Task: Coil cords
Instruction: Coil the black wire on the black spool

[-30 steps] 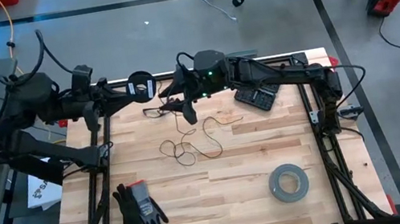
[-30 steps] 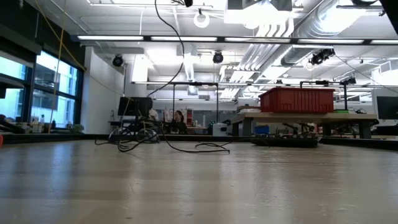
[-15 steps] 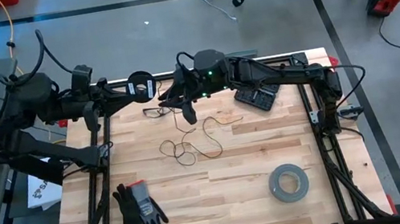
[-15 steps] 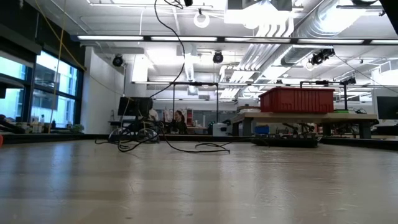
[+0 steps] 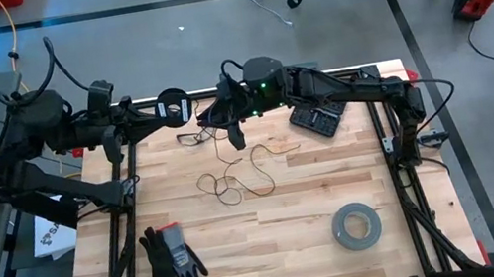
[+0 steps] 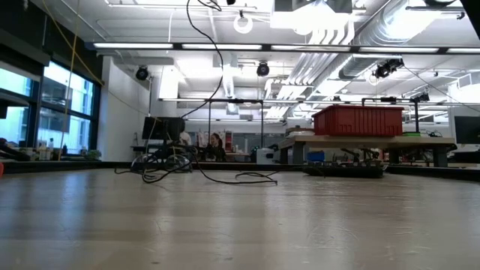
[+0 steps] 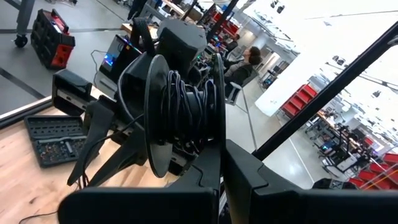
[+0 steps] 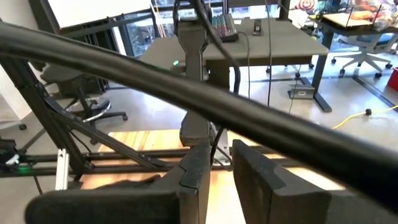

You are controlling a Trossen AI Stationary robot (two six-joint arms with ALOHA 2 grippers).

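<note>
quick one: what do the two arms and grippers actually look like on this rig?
Both arms are matte black, built of boxy links and rounded joint housings, with black cables looping off them. The right arm shows a small green light on its wrist housing. The left arm has a cable arching over its shoulder. Left gripper and right gripper each have two flat, dark, slab-like fingers. No markings legible.

In the high view, the right end effector is too small to show whether the thin cord runs between its fingers. The spool does not hide the fingers of the left end effector in the left wrist view. In the low view both end effectors lie beyond the top edge, and the cord pile blurs into clutter behind it.
</note>
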